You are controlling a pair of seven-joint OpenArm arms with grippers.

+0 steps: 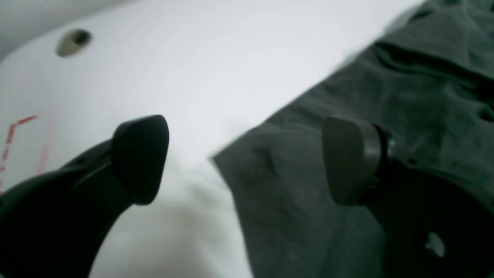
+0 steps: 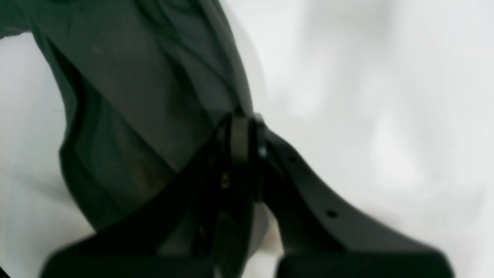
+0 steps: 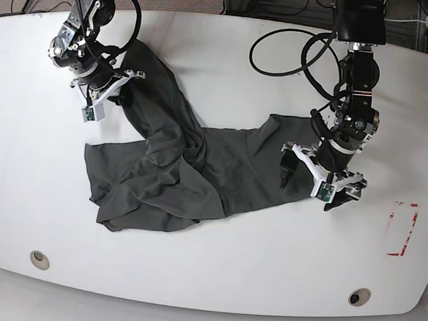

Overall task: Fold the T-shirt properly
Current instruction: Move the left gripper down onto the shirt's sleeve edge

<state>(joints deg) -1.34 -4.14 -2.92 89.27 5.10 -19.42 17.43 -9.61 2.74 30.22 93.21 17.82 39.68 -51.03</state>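
We are working over a wide white table [image 3: 212, 292] with a rounded near edge, and there is one T-shirt [image 3: 191, 166] on it and two arms over it. Our right gripper [image 3: 115, 87], at the far left of the base view, is clamping shut on a pinch of the dark grey cloth [image 2: 154, 88], lifting that end so a long ridge of fabric is trailing from it down to the table. Our left gripper [image 3: 317, 184], on the right side, is hovering with its jaws spread wide and holding nothing; its two fingertips [image 1: 141, 158] are straddling the shirt's edge [image 1: 293, 185], one over bare table and one over cloth, probably lining up to take that corner. The shirt itself is lying rumpled across the middle, not yet flat. Two round holes [image 3: 39, 259] are sitting near the table's front corners, and one red marking [image 3: 402, 229] is showing at the right.
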